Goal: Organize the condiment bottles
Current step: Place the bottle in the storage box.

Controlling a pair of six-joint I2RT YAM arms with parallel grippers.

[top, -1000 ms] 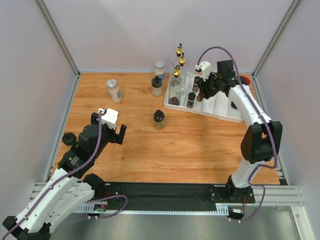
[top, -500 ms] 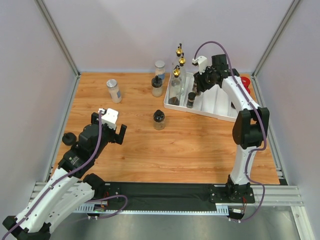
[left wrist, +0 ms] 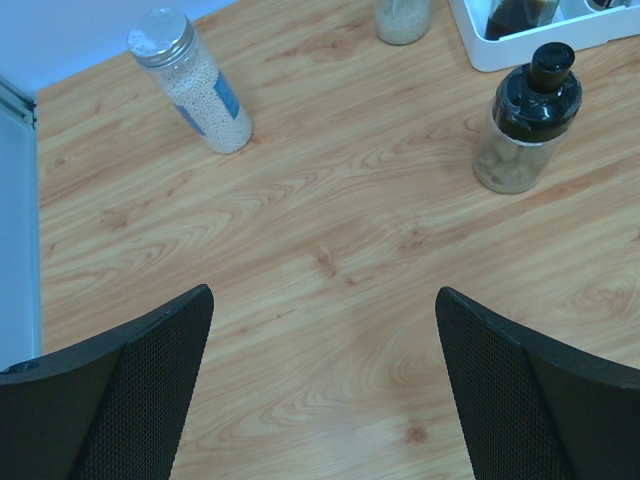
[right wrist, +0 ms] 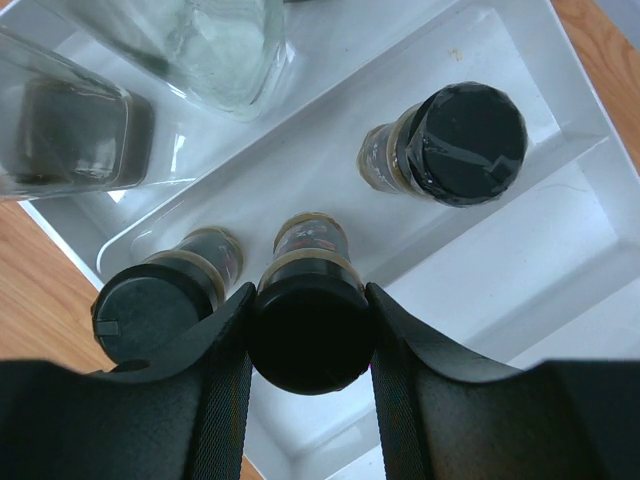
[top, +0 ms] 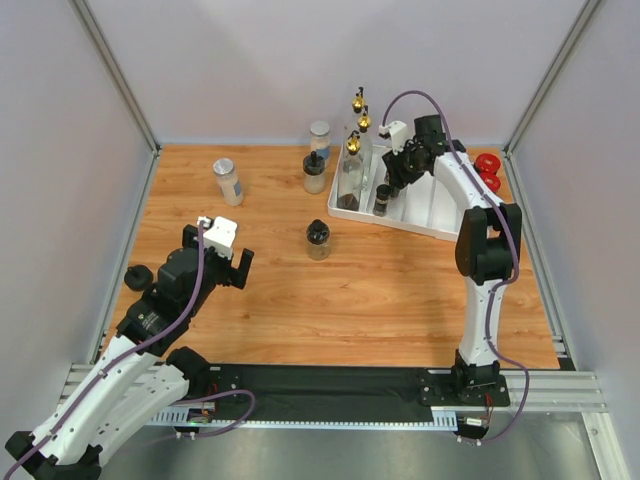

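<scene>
Right gripper (right wrist: 310, 300) is clamped on a black-capped spice jar (right wrist: 308, 340), fingers (right wrist: 225, 400) pressed against both sides of the cap, jar over a slot of the white tray (right wrist: 520, 70). Reads as the put-down step. Lower it straight and keep it vertical: a neighbour jar (right wrist: 160, 300) is just beside it on one side, so any lateral drift risks tipping that one. Open only once the base is seated on the tray floor, then retract straight up, clear of the tall glass bottles (top: 351, 170) close to the wrist. A third jar (right wrist: 455, 145) further along the tray is apart, no issue. Left gripper (left wrist: 322, 300) hovers over the table (left wrist: 330, 200), fingers wide apart, holding nothing. A silver-lidded jar (left wrist: 190, 80) and a loose black-capped jar (left wrist: 525, 125) stand ahead of it, outside the tray. Can't tell whether the held jar's base touches the tray floor, since the cap hides it. In the top view the gripper and jar merge into one dark blob. The red-lidded jars (top: 487, 162) sit by the tray's right end, partly behind the arm; can't tell if in or beside it.
</scene>
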